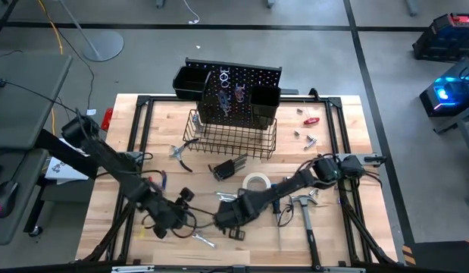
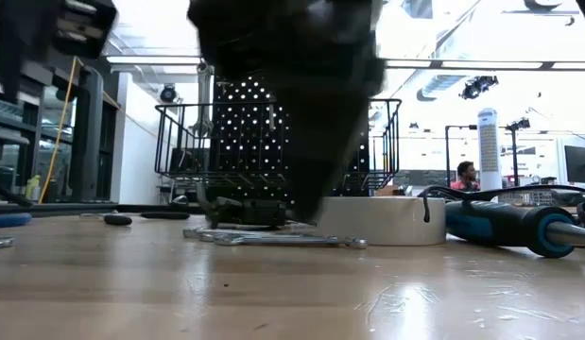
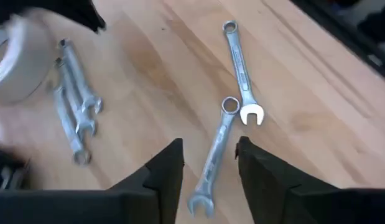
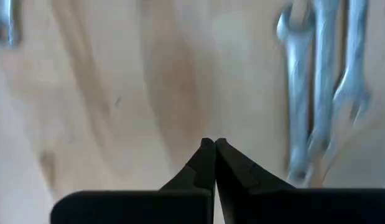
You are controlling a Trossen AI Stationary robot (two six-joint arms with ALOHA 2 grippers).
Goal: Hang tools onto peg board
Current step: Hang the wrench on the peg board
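Although a few tools already hung on the peg board (image 1: 238, 91) at the table's far edge, I judged most of the work still ahead. A tape roll (image 1: 256, 182), hammer (image 1: 304, 211) and pliers (image 1: 181, 154) lay loose on the table (image 1: 340, 136), with wrenches near the front. My left gripper (image 3: 209, 171) was still well above the table at the near left, fingers parted above a silver wrench (image 3: 212, 155) and not yet closed on it. My right gripper (image 4: 214, 163), near centre, was shut on nothing above bare wood.
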